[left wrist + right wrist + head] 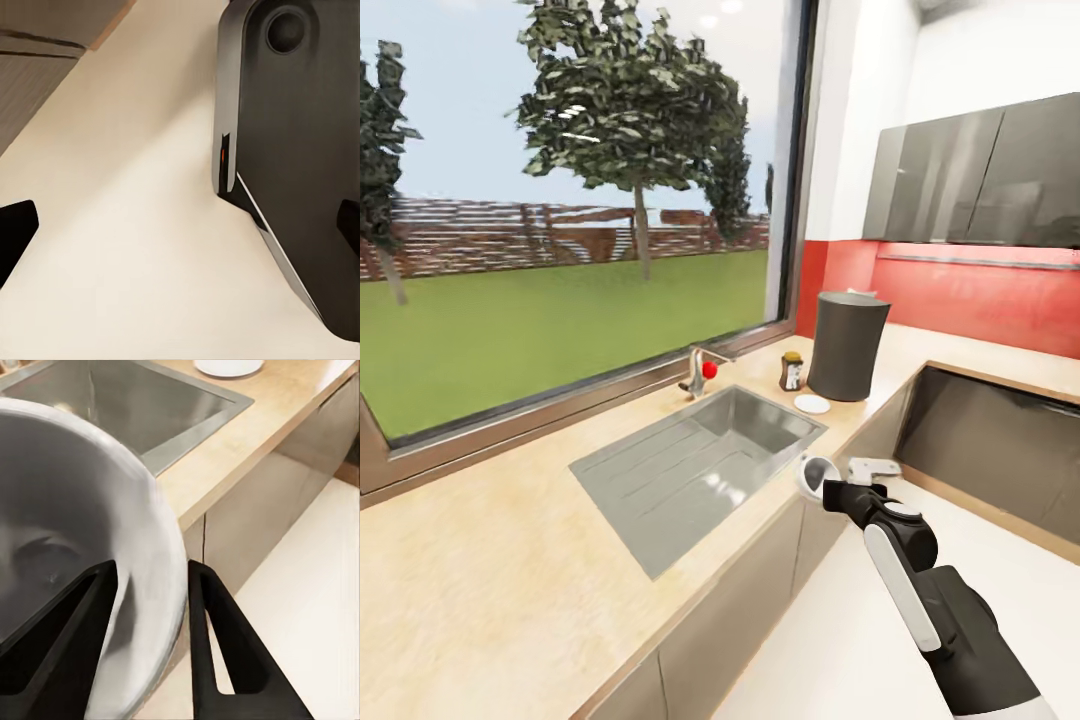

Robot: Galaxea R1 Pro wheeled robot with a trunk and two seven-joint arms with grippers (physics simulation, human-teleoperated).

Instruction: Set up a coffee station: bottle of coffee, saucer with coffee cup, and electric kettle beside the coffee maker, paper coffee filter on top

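Head view: your right gripper (pixel 822 488) stood at about 5 o'clock from the frame centre, level with the front edge of the kitchen countertop (pixel 480 560), and carried the coffee cup (pixel 816 474), a small white round cup. The steel sink (pixel 690 470) lay at the centre of the worktop with its tap (pixel 698 372) at 12 o'clock from the basin, against the window (pixel 570 200). At 2 o'clock from the sink stood the coffee maker (pixel 847 345), a tall dark grey body. The bottle of coffee (pixel 792 371) stood just beside it at its 9 o'clock, and the saucer (pixel 812 404) lay flat on the worktop just beside the machine at its 7 o'clock, bare. The cup was well apart from the saucer, at the saucer's 6 o'clock.

Right wrist view: your 2 dark fingers (pixel 217 645) pinched the wall of the coffee cup (pixel 90 532), 1 inside the bowl and 1 outside, the gap between them no wider than that wall. The sink (pixel 150 405), the worktop edge (pixel 247 442) and the rim of the saucer (pixel 229 366) lay beyond the cup.

Left wrist view: your left fingers (pixel 15 232) showed at the 2 opposite edges of the frame, spread wide with nothing between them, above pale floor (pixel 135 225) and beside the robot's dark base (pixel 300 150).
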